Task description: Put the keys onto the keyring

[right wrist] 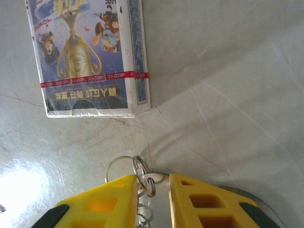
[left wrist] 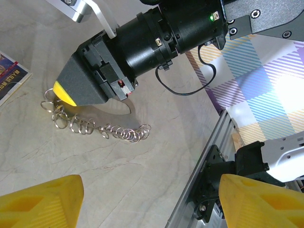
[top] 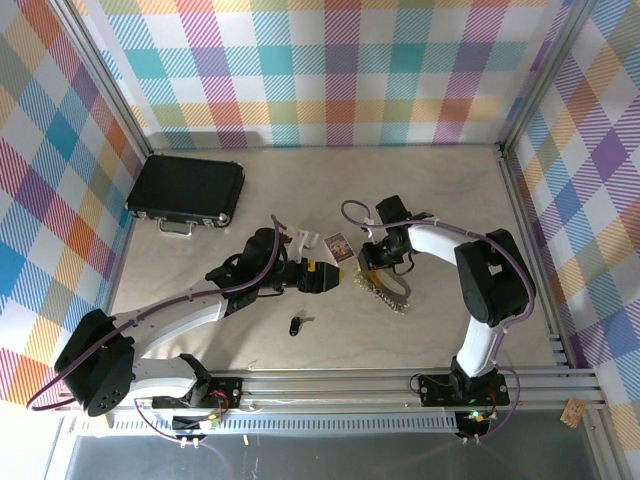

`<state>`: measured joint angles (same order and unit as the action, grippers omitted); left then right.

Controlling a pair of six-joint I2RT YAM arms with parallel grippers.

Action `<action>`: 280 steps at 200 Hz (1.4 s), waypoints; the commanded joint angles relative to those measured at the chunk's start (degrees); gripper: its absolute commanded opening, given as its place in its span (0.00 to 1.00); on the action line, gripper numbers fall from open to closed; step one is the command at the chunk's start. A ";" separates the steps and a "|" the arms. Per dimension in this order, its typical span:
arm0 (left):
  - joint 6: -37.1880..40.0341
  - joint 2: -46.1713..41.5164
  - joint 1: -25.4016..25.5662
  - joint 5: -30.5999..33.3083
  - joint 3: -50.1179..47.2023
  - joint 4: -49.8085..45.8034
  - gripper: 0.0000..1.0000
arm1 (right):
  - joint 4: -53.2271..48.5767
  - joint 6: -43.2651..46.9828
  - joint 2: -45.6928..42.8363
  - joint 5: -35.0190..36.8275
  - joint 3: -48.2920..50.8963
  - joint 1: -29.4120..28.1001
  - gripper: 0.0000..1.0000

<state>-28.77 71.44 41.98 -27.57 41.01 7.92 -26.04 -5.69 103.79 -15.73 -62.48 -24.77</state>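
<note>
**Right gripper straddled keyring, key apart**

Your right gripper sat on one end of the keyring, its fingers close together with small rings between them. You couldn't tell whether they pinched the metal. The keyring lay flat on the table, near the purple card. Your left gripper hung beside it, fingers wide apart and empty. The key lay nearer the arm bases, apart from both grippers.
</note>
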 commanded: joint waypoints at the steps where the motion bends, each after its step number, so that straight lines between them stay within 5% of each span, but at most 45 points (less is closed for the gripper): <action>1: -0.25 -1.18 0.20 -0.61 -0.57 1.77 0.75 | 0.15 0.95 1.25 -1.50 -1.59 -0.45 0.24; 192: 1.06 -3.78 0.19 2.82 -0.27 -2.13 0.74 | 0.17 3.54 -0.90 3.88 -1.00 -2.87 0.09; 280: 7.50 -13.84 0.13 3.52 0.05 -8.00 0.73 | 9.13 9.72 -22.93 4.54 9.75 -9.36 0.00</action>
<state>-24.60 62.57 41.98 -24.29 41.01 1.52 -21.80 0.56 89.34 -10.07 -56.14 -31.92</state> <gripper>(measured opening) 0.731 0.064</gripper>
